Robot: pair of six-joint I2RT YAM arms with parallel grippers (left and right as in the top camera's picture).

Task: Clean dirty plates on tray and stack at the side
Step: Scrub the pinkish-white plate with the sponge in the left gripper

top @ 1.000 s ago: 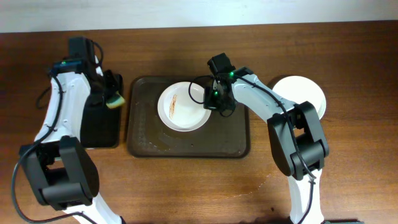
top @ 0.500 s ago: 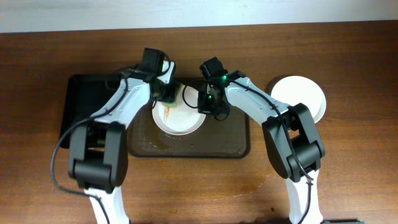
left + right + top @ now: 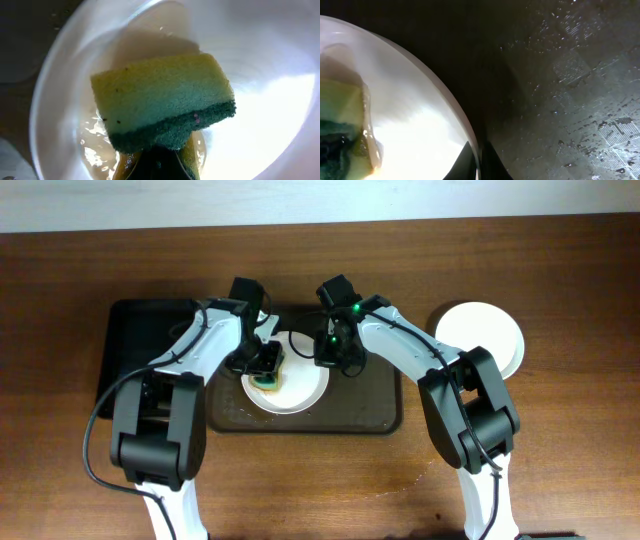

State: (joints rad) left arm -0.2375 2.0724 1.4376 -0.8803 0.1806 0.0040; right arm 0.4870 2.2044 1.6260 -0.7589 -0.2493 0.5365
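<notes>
A white plate (image 3: 298, 385) lies on the dark brown tray (image 3: 370, 405). My left gripper (image 3: 268, 362) is shut on a yellow-and-green sponge (image 3: 270, 372) and presses it onto the plate's left part; in the left wrist view the sponge (image 3: 162, 100) lies on the wet plate (image 3: 260, 75). My right gripper (image 3: 328, 352) is shut on the plate's right rim, seen in the right wrist view (image 3: 479, 160) pinching the rim (image 3: 445, 100). Clean white plates (image 3: 485, 335) lie stacked on the table at the right.
A glossy black tray (image 3: 135, 350) lies left of the brown tray. The brown tray's base is wet, with water drops (image 3: 580, 100). The wooden table (image 3: 330, 480) spreads in front.
My left arm swung from the black tray to the plate with the sponge, which now rests lower on the plate. My right gripper stayed on the rim.
</notes>
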